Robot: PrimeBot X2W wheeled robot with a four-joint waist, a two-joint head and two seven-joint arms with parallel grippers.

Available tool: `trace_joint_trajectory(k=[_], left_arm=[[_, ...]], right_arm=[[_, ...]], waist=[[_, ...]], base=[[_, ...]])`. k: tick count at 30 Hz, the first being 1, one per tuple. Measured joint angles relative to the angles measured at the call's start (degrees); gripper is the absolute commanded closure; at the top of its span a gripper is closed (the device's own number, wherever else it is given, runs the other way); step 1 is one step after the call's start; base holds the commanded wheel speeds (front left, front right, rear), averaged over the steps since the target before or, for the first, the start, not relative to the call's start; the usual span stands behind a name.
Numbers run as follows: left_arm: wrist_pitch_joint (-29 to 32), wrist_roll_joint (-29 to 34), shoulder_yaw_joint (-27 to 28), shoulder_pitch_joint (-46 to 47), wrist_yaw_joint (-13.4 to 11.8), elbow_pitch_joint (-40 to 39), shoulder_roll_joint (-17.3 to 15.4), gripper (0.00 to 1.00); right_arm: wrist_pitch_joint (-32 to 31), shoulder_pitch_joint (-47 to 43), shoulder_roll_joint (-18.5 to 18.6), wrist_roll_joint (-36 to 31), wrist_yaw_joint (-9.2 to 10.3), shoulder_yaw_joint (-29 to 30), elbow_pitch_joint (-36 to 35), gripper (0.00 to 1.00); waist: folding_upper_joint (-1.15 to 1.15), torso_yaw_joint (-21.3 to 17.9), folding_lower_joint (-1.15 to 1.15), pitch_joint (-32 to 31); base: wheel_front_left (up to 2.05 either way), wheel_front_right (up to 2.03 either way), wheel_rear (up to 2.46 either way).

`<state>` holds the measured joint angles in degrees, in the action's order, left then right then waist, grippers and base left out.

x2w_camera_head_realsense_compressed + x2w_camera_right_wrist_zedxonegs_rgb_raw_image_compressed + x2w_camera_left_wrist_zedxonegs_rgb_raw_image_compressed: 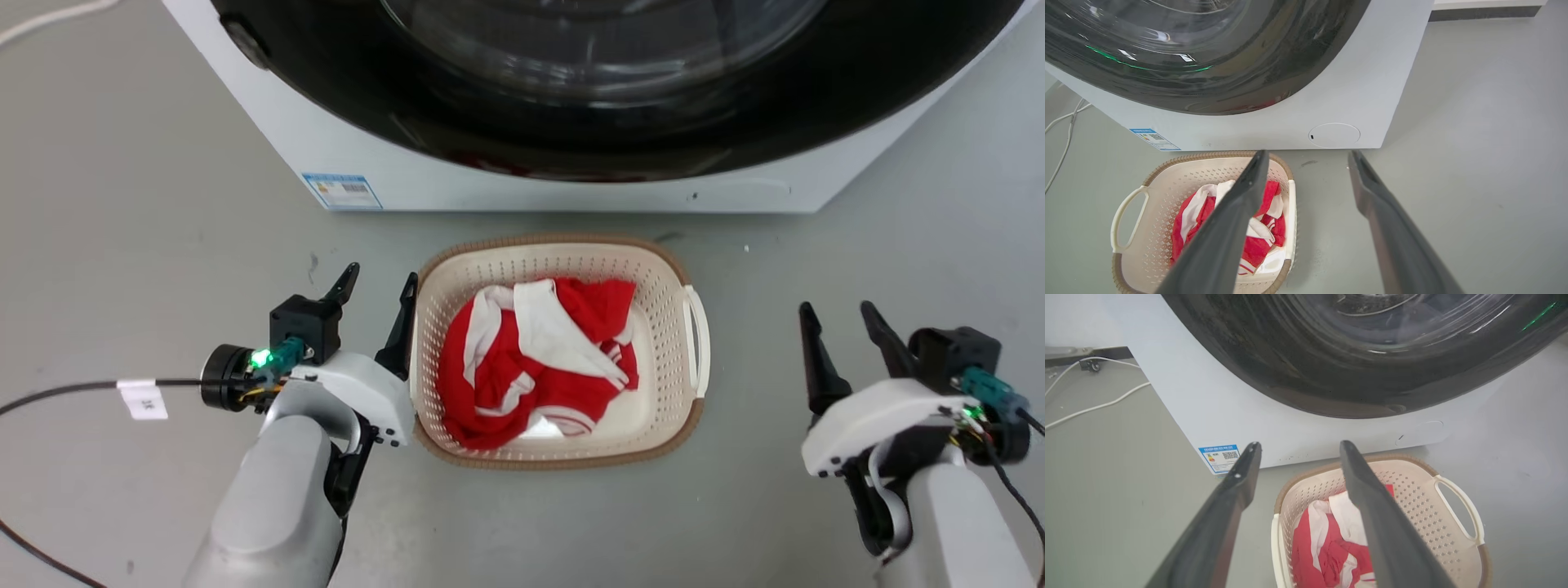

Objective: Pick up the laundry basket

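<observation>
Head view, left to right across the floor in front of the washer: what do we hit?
White cable tag → left gripper, open → laundry basket, with a red-and-white garment inside → right gripper, open.

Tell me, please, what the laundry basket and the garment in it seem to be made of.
The laundry basket looks like moulded plastic, cream and faintly glossy: even rows of holes pierce its walls. Its brown rim looks woven, perhaps moulded too. The red and white garment looks like soft matte fabric, lying in loose folds.
</observation>
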<state>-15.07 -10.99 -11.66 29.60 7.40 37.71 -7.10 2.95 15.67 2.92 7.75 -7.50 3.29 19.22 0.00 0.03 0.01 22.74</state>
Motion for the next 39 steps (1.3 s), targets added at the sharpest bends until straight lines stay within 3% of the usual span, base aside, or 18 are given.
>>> trace_joint_trajectory(k=[7, 22, 29, 39], left_arm=[[0.82, -5.95, -4.42, 6.24, 0.01, 10.23, -3.04, 0.00], [10.17, -20.04, -11.49, 16.33, 0.10, 19.16, -8.90, 0.00], [17.39, -24.64, -14.10, 20.34, 0.10, 20.52, -11.73, 0.00], [22.90, -29.55, -17.84, 22.74, 0.11, 21.28, -12.79, 0.00]], right_arm=[[1.30, 8.65, -0.02, 1.79, 0.00, -4.07, 11.39, 0.00], [0.51, 26.16, 0.00, 10.54, 0.00, -16.30, 31.55, 0.00], [-3.07, 33.12, 0.00, 18.60, 0.00, -25.36, 37.07, 0.00], [-6.56, 37.69, 0.11, 28.69, 0.01, -35.33, 41.42, 0.00]], waist=[[0.00, -1.41, 0.00, 7.09], [0.00, -3.93, 0.00, 17.53], [0.00, -4.92, 0.00, 21.49], [0.00, -5.45, 0.00, 24.24]], base=[[0.00, 0.00, 0.00], [0.00, 0.00, 0.00], [0.00, 0.00, 0.00], [0.00, 0.00, 0.00]])
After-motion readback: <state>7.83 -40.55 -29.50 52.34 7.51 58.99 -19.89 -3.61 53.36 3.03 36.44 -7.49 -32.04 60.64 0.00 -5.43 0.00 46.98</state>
